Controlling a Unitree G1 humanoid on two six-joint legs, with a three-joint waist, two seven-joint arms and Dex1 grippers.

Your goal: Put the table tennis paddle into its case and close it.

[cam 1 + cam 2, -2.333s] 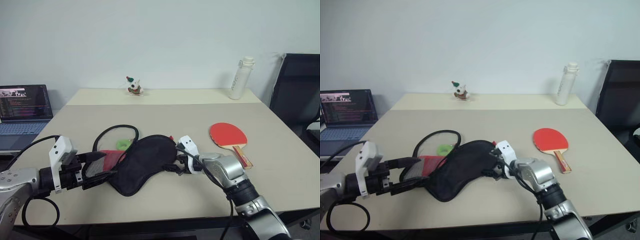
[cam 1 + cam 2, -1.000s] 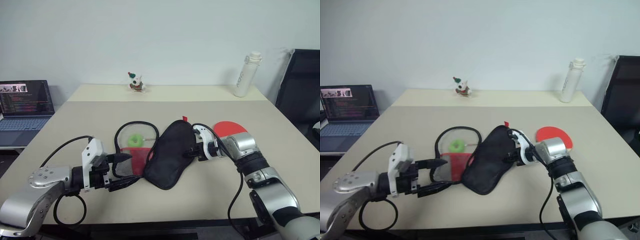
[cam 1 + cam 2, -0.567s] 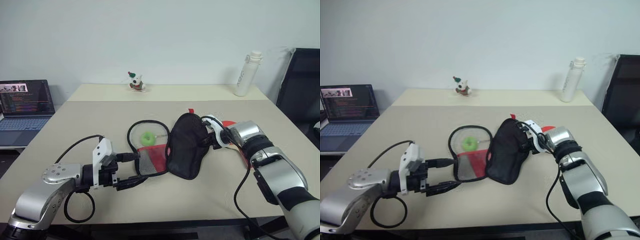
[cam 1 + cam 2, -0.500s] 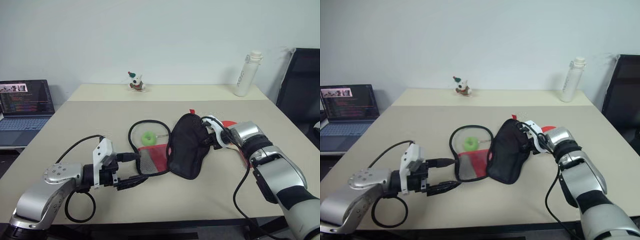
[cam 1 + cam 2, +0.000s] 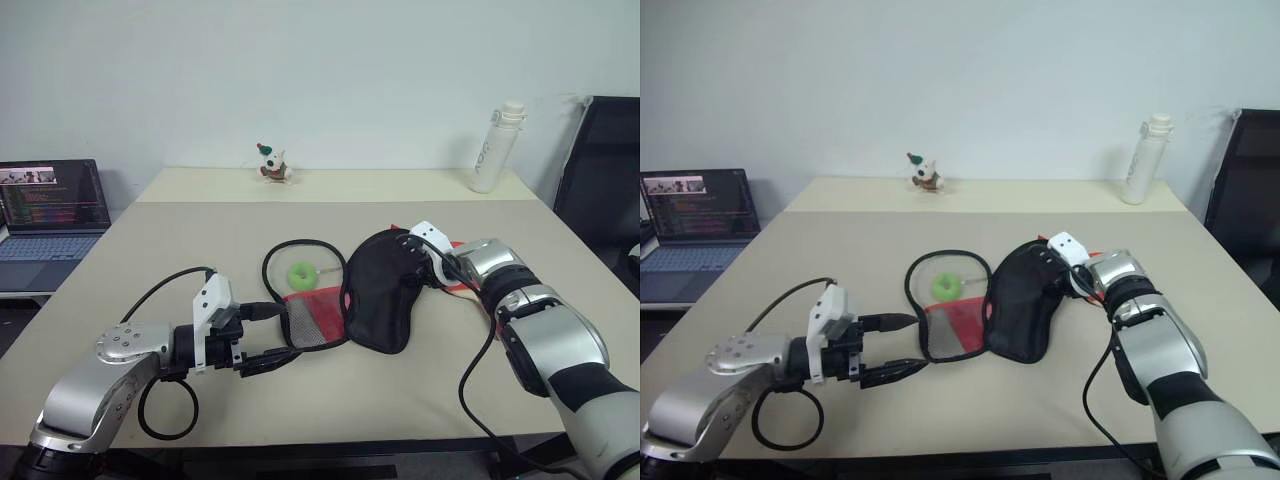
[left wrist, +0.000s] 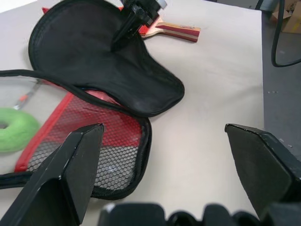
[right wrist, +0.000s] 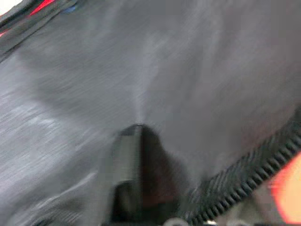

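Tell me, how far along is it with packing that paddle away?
Early on. Done: the case lies unzipped, its black half folded over. In hand: the right gripper sits at that black half; the left gripper hangs open beside the red mesh half. Left: the table tennis paddle lies outside on the table, and zipping.

Beige table (image 5: 150, 250) with case (image 5: 375, 290), paddle (image 6: 171, 32), bottle (image 5: 495, 147), toy figure (image 5: 270, 165).

The case (image 5: 375, 290) lies spread across the table (image 5: 160, 250) centre, with the table tennis paddle (image 6: 171, 32), mostly hidden by the right arm, at its 3 o'clock. Its cord loop and green ring (image 5: 300, 274) block the 10 o'clock side. Bare tabletop lies open toward 6 o'clock and along 12, short of the bottle (image 5: 491, 147) and figurine (image 5: 270, 164).
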